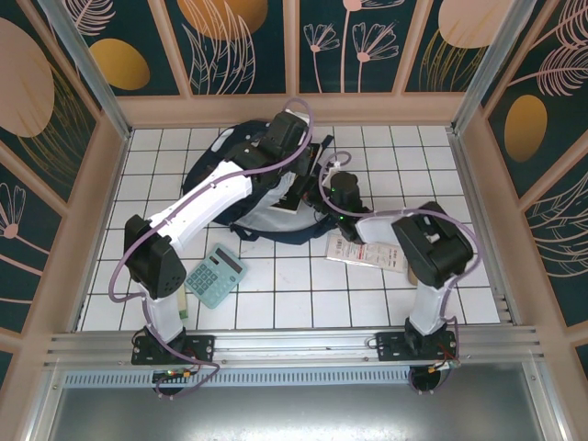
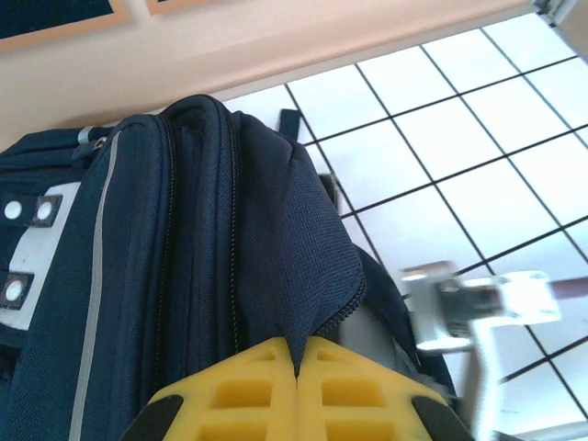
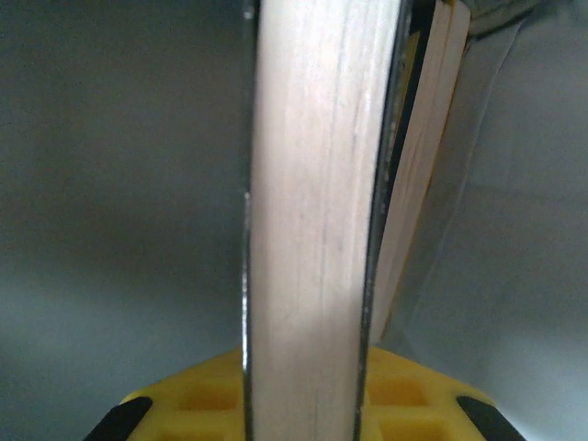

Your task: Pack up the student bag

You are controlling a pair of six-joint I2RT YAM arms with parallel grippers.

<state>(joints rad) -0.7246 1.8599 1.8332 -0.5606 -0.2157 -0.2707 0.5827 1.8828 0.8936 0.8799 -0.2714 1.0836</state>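
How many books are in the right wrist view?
2. One thick book stands edge-on in the right jaws; a thinner book leans just behind it, to its right. Grey bag lining surrounds them; others may be hidden.

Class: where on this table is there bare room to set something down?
Far right corner, beyond the leaflet; near strip between calculator and right arm's base. Crowded mid-table, around the backpack.

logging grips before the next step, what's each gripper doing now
left gripper: closed, pinching the zip edge of the large navy-blue fabric backpack
right gripper: closed on a thick book with cream page edges
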